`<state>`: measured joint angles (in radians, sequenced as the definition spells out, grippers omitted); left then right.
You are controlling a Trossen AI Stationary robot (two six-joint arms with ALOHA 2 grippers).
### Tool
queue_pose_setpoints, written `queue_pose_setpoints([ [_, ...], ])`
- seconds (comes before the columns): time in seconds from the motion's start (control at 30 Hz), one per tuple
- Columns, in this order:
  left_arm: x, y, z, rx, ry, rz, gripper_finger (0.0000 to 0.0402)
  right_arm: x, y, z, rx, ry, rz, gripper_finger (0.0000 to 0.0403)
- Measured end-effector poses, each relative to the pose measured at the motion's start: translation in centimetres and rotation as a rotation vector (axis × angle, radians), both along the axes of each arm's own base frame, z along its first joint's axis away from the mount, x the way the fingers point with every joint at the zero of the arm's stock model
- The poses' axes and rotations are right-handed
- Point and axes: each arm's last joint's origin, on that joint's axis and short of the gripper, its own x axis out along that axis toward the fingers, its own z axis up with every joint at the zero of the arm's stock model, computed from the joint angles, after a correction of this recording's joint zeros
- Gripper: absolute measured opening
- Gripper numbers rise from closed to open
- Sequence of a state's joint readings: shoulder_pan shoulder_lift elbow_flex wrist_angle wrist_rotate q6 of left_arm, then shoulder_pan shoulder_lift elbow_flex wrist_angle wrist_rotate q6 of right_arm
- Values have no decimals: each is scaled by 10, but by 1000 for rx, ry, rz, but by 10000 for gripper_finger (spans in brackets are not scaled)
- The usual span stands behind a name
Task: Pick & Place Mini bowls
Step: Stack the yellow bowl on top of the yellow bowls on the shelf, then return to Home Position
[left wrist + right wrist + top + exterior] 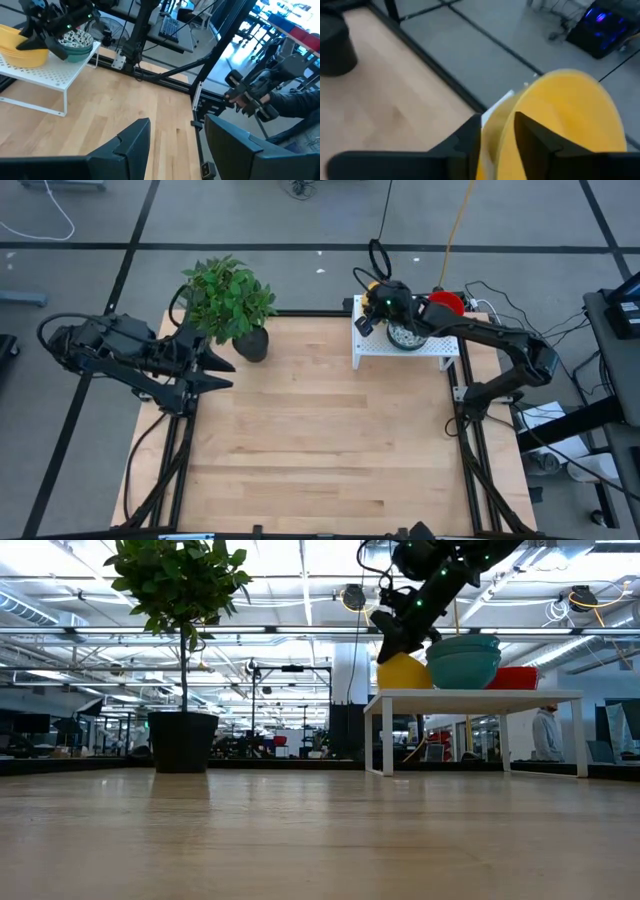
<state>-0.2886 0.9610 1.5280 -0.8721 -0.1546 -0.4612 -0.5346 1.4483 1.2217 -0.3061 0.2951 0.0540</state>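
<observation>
A white perforated rack (400, 350) stands at the table's far right. On it are a yellow mini bowl (404, 672), a stack of teal bowls (463, 660) topped by a white speckled one (75, 39), and a red bowl (515, 677). My right gripper (497, 122) is at the yellow bowl (570, 115) on the rack's left end and is opening at its rim. My left gripper (175, 125) waits open over the table's left edge (222, 372), touching nothing. My right gripper is letting go of the yellow bowl's rim (496, 135), with one finger (535, 137) inside the bowl and the other (467, 140) outside. It comes slanting down from above (395, 640). The bowl looks tipped, with its underside at the rack top (400, 687).
A dark pot with a green leafy plant (250, 342) stands at the table's far left, close to my left gripper. The wooden table top (330, 440) stretches bare between the plant and the rack. A person's hands (250, 97) work a handle beyond the table's right edge.
</observation>
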Motion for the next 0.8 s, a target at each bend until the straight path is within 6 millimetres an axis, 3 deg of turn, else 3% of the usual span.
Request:
queue_pose_setpoints([
  [0.17, 0, 0, 0, -1, -1, 0, 191, -3, 2, 14, -75, -40, 9, 153],
  [0.3, -1, 0, 0, -1, -4, 0, 191, -10, 10, 32, -121, -115, 22, 176],
  [0.53, -9, 4, -2, 23, 25, 43, 191, -36, 34, 72, -202, -261, 47, 173],
  [0.8, -24, 9, -15, 10, 95, 122, 191, -79, 74, 111, -261, -396, 108, 167],
])
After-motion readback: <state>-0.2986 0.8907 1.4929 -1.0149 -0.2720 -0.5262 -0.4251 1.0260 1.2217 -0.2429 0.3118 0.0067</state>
